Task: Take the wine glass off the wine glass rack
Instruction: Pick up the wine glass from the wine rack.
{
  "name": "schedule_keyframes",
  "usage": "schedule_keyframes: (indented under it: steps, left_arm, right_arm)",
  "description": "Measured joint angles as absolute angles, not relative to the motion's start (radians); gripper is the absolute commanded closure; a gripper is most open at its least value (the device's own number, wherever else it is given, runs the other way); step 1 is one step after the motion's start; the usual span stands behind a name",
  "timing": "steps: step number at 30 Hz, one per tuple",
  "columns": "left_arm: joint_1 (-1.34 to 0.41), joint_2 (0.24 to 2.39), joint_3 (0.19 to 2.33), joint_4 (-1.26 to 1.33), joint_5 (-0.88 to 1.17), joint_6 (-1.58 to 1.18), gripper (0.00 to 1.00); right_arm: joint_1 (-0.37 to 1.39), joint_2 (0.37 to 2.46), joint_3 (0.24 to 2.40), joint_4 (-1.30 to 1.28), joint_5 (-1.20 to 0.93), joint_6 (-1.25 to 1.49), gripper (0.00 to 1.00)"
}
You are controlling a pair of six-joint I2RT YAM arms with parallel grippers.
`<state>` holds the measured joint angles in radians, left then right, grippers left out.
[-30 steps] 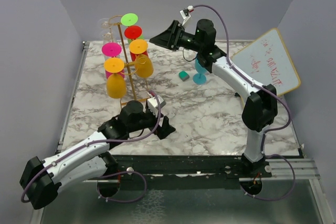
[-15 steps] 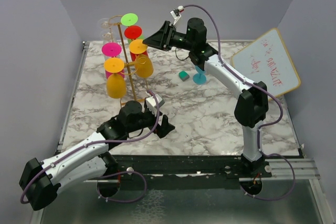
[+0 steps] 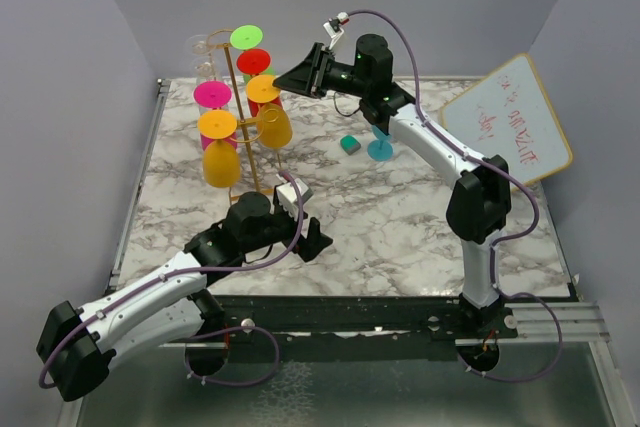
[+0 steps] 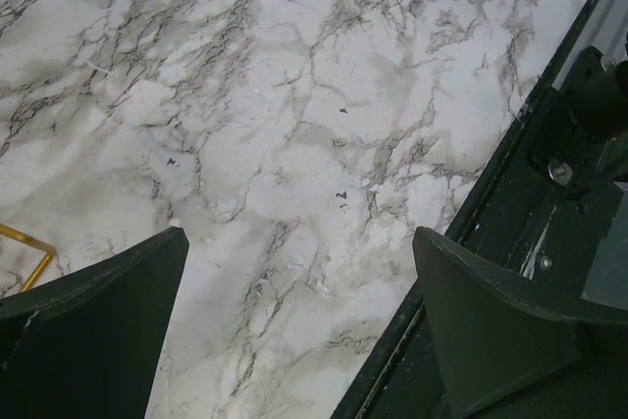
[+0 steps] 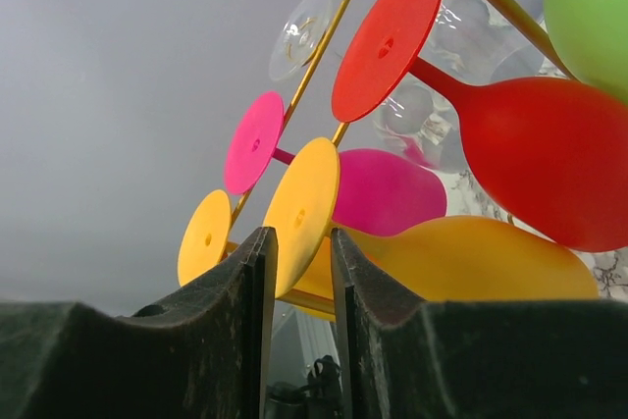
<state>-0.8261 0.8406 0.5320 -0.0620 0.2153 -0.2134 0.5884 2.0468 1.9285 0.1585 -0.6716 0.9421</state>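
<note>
The gold wine glass rack [image 3: 231, 87] stands at the table's back left, with coloured glasses hanging on it upside down. My right gripper [image 3: 283, 77] reaches in from the right at the foot of a yellow wine glass [image 3: 268, 97]. In the right wrist view that foot disc [image 5: 302, 205] sits tilted between my fingers [image 5: 245, 282]. The jaws stand narrow against both sides of it. Low over the marble near the front, my left gripper [image 3: 318, 239] is wide open and holds nothing. A gold corner of the rack's base [image 4: 25, 242] shows beside its left finger.
Green [image 3: 246, 37], red [image 3: 254, 61], pink [image 3: 212, 95], a second yellow [image 3: 220, 152] and clear glasses [image 3: 200, 47] also hang on the rack. A teal glass [image 3: 380, 145] and a small teal block [image 3: 349, 144] stand at mid-right. A whiteboard [image 3: 510, 122] leans at the right.
My right arm has moved left to the rack, then held still while its jaws narrowed around the yellow glass's foot. The left arm has barely moved.
</note>
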Motion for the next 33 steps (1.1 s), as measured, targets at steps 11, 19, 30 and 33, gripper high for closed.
schedule_keyframes:
  steps: [11,19,30,33]
  left_arm:
    - [-0.826,0.850,0.532,-0.063,0.215,-0.216,0.01]
    - [-0.826,0.848,0.532,-0.074,0.212,-0.215,0.01]
    - [-0.826,0.845,0.532,-0.081,0.208,-0.208,0.01]
    - [-0.826,0.846,0.532,-0.085,0.208,-0.208,0.01]
  right_arm:
    - [0.588,2.048,1.929,0.156,-0.683,0.953,0.77]
    - [0.588,2.061,1.950,0.150,-0.698,0.969,0.73]
    - [0.588,2.076,1.975,0.120,-0.708,0.976,0.82]
    - [0.588,2.076,1.975,0.117,-0.708,0.979,0.83]
